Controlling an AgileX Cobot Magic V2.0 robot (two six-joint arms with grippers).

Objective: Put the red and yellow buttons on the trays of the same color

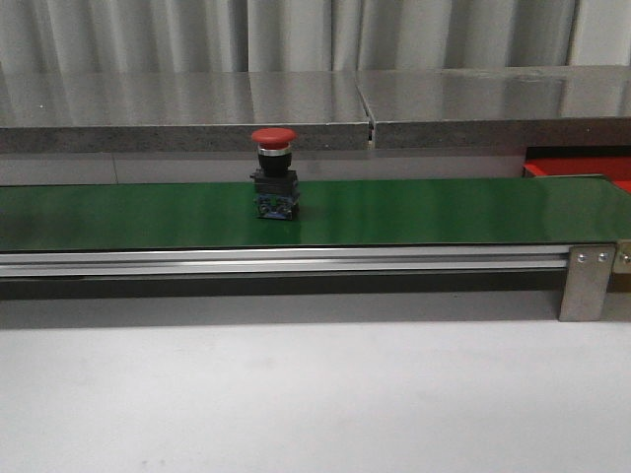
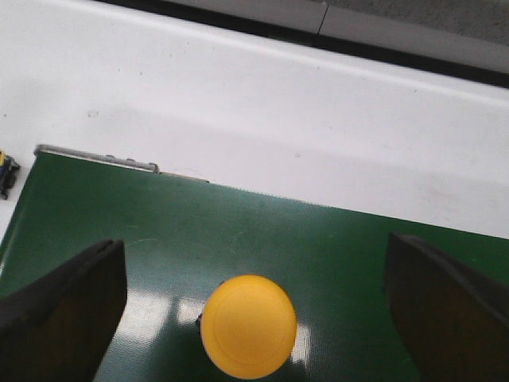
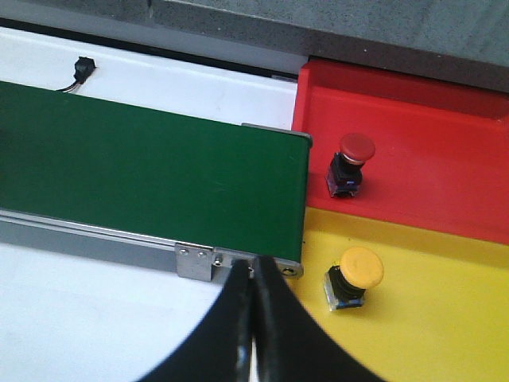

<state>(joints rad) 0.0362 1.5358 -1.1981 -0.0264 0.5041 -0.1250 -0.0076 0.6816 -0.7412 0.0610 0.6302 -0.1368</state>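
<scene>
Left gripper (image 2: 250,314): fingers spread wide apart over the green belt (image 2: 262,239), holding nothing; a yellow button (image 2: 248,325) sits on the belt between the fingers, touching neither.
Right gripper (image 3: 253,318): fingertips pressed together with nothing between them, above the belt's right end, near the belt's metal bracket (image 3: 195,261).
Red button on belt (image 1: 273,172): upright on the belt, left of centre in the front view, red cap over a dark body.
Red tray (image 3: 429,151): just past the belt's right end; a red button (image 3: 350,163) stands in it close to the belt.
Yellow tray (image 3: 429,318): touching the red tray's near side; a yellow button (image 3: 354,277) stands in it.
Table (image 1: 315,394): white, under the belt.
</scene>
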